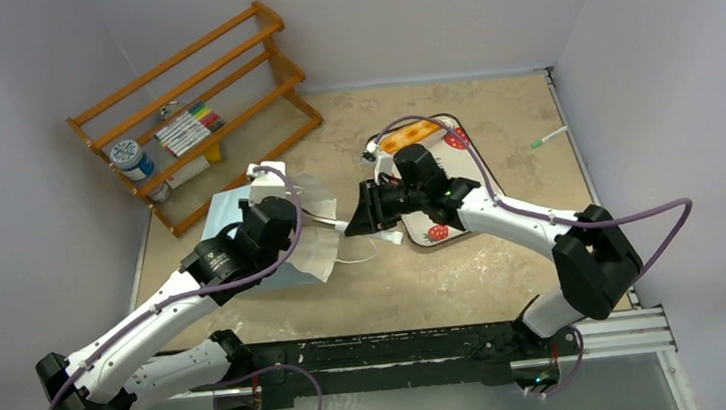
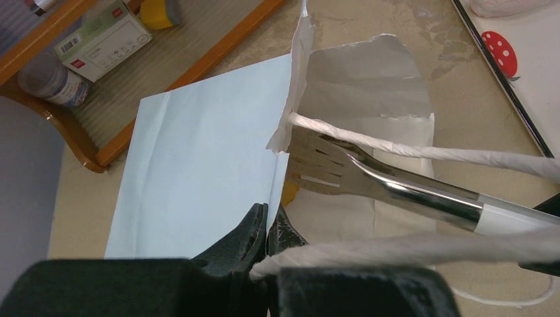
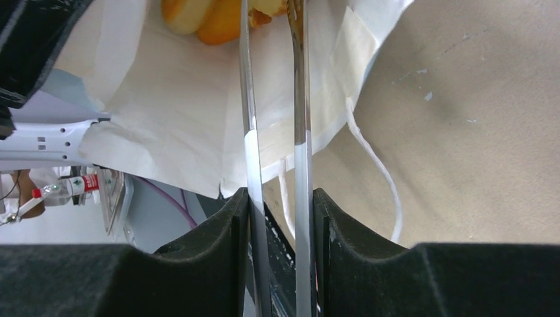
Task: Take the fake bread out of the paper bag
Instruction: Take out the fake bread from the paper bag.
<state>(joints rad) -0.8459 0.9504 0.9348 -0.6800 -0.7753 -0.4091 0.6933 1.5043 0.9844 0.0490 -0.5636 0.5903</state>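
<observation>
Jaws of the left gripper [image 2: 267,228] pinched together on the mouth rim of the small pale-blue paper bag [image 2: 198,158]. The bag is held open, left of table centre, with its white-lined mouth facing right. The right gripper [image 3: 280,218] is clamped on the long metal tongs [image 3: 300,99], tips inside that mouth. The fake bread [image 3: 198,16], golden-orange rounded pieces, is in the bag at the tong tips.
</observation>
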